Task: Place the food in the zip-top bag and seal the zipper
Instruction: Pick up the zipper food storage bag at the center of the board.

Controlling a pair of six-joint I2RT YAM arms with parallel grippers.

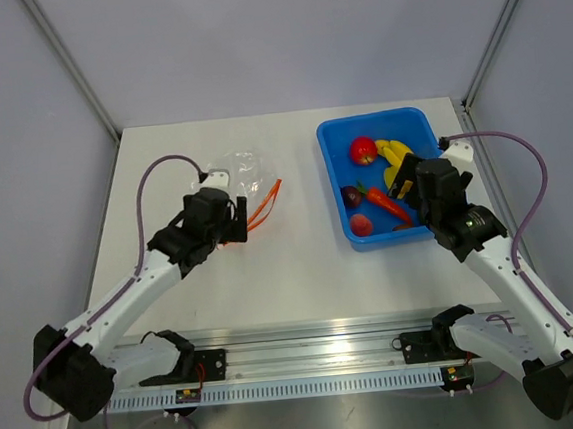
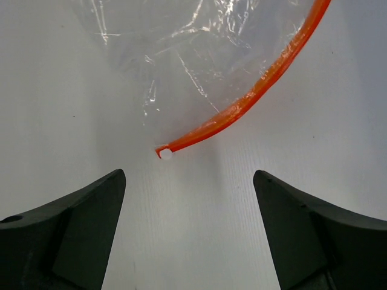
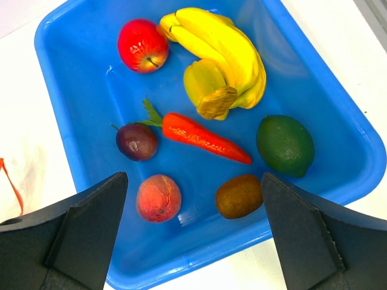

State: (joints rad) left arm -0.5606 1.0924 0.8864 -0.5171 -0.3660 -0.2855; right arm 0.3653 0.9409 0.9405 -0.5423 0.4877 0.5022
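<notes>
Right claw (image 3: pixel 193 181) hanging wide open, empty, over blue bin (image 3: pixel 51 66); left claw (image 2: pixel 189 175) gaping too, nothing held, just short of zipper (image 2: pixel 254 96) end of bag (image 2: pixel 199 54) on bench (image 1: pixel 302 273). Banana (image 3: pixel 224 48) at bin's far side, nxt to apple (image 3: pixel 143 45). For pickup: lower onto banana's outer curve, pinch across narrow width, steer clear of carrot (image 3: pixel 202 138).

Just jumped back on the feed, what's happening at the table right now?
Nothing is picked up yet. The left gripper is open, over the table just short of the end of the zipper on the zip-top bag, which lies empty. The right gripper is open too, hovering above the blue bin, where the banana lies among other toy foods. So the banana is not yet bagged and nothing is sealed.
</notes>
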